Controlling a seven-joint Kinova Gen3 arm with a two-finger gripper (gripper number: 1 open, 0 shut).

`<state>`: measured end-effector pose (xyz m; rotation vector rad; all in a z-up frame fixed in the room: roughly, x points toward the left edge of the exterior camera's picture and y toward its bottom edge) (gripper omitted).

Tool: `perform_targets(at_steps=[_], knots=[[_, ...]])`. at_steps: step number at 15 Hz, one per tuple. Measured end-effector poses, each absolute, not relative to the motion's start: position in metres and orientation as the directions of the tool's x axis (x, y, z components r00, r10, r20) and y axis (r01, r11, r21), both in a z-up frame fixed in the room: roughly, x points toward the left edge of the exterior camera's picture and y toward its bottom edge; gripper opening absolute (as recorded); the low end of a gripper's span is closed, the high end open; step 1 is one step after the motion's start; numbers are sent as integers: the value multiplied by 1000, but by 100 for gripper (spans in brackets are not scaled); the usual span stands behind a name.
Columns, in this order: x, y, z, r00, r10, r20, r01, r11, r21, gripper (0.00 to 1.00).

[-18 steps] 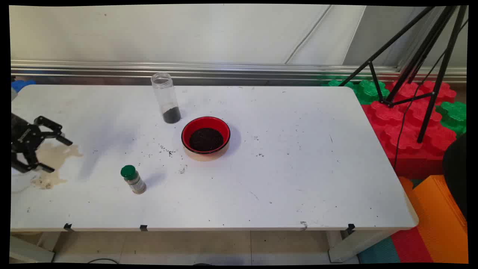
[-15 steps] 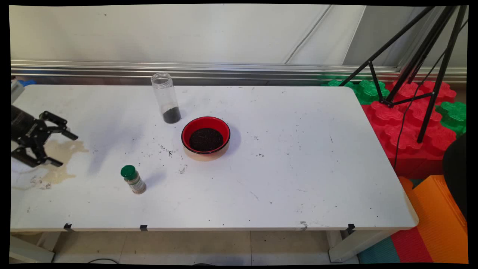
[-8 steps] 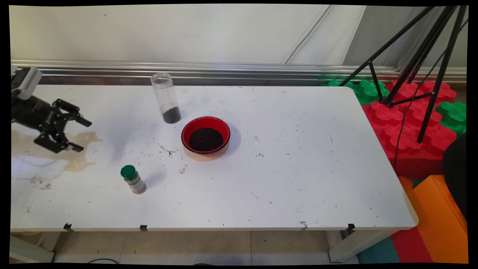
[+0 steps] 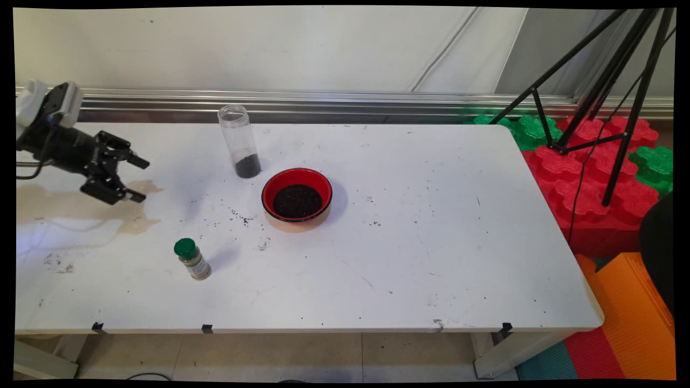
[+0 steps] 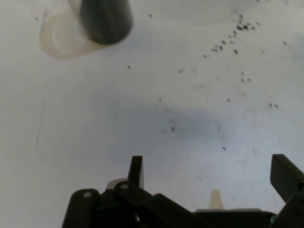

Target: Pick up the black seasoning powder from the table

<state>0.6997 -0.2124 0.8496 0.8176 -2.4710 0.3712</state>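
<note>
Since the earlier frames your tool [image 4: 137, 178] has risen and travelled rightward from the bench's far left edge, and it now hangs above the left part of the bench [image 4: 409, 258], pointing right and slightly down. Its two fingers stand well apart with nothing between them; the hand view shows the same, one finger [image 5: 136, 170] at lower centre and the other at the right edge, with bare bench surface between.

Below and left of the tool you see the arm's pale brown shadow spread over the bench. Nearer the front edge stands a small spice jar [image 4: 192, 260] with a green cap, leaning a little, well apart from the tool.

Further right, toward the back of the bench, a tall clear plastic jar [image 4: 239, 141] stands upright and uncapped, with a layer of dark grains at its bottom. In the hand view its dark base [image 5: 105, 20] shows at the top left. Just beside it, to the right and nearer you, sits a red bowl [image 4: 297, 194] filled with the same dark grains. Scattered dark grains [image 4: 241, 217] lie on the bench between the shadow and the bowl.

Off the bench's right end you see a black tripod [image 4: 604, 91] standing on red and green foam blocks [image 4: 587, 178].
</note>
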Motion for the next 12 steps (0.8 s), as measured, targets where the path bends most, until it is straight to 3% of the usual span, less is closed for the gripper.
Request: perform_targets(at_steps=[12], knots=[[670, -254, 821, -608, -496, 620, -694, 711, -112, 100]])
